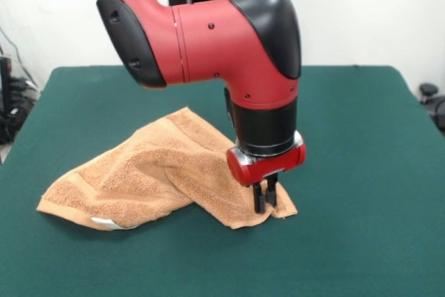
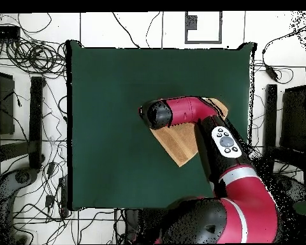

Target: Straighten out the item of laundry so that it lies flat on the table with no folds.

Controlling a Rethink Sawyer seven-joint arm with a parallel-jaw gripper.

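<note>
The tan terry towel lies crumpled on the green table, with folds running across it and a raised ridge in the middle. Its white tag shows at the near left edge. My gripper points straight down at the towel's near right corner, with its fingers close together and pinched on the cloth there. In the overhead view the arm covers most of the towel and hides the gripper. The table is much wider than the towel.
Wide green table surface lies on all sides of the towel. Cables and dark equipment lie on the floor around the table. A dark object stands past the table's right edge.
</note>
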